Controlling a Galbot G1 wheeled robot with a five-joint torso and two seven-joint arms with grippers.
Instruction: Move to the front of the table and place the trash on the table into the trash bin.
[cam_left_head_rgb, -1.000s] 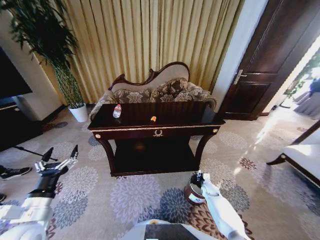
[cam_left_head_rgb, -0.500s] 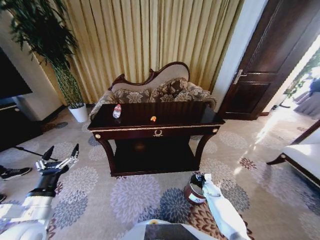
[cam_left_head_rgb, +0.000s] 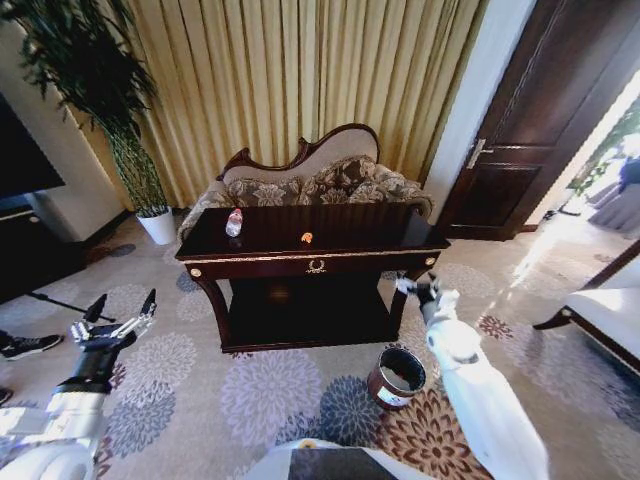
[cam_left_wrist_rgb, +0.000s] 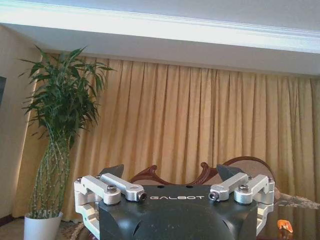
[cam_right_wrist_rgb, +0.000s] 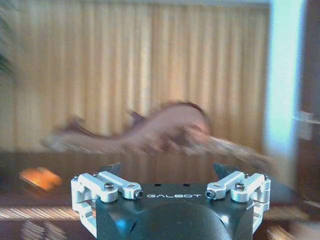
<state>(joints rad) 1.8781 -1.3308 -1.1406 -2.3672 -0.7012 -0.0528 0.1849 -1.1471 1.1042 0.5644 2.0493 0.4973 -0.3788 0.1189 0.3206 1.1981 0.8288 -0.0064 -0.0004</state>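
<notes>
Behind the console table (cam_left_head_rgb: 310, 258): patterned sofa (cam_left_head_rgb: 320, 180), gold curtains (cam_left_head_rgb: 280, 80), potted bamboo (cam_left_head_rgb: 100, 90) off toward its left end. Table stands a little ahead of the base, front edge facing the head camera. On the tabletop: clear plastic bottle (cam_left_head_rgb: 234, 222) with red cap near the left end, upright; small orange scrap (cam_left_head_rgb: 307, 238) near the middle, well apart from the bottle. On the carpet in front of the table's right front leg: round dark trash bin (cam_left_head_rgb: 397, 376), mouth open, upright.

Right gripper (cam_left_head_rgb: 418, 289) raised beside the table's right front leg, somewhat above tabletop height; fingers spread wide in the right wrist view, nothing held. Left gripper (cam_left_head_rgb: 118, 318) parked high, well off the table's left end; fingers spread wide, empty.

Step judged: reach phase, right arm heading toward the tabletop, no trash collected yet. Next move judged to need: clearing the gilt edge, travelling left to the orange scrap, descending with fingers either side of it.
</notes>
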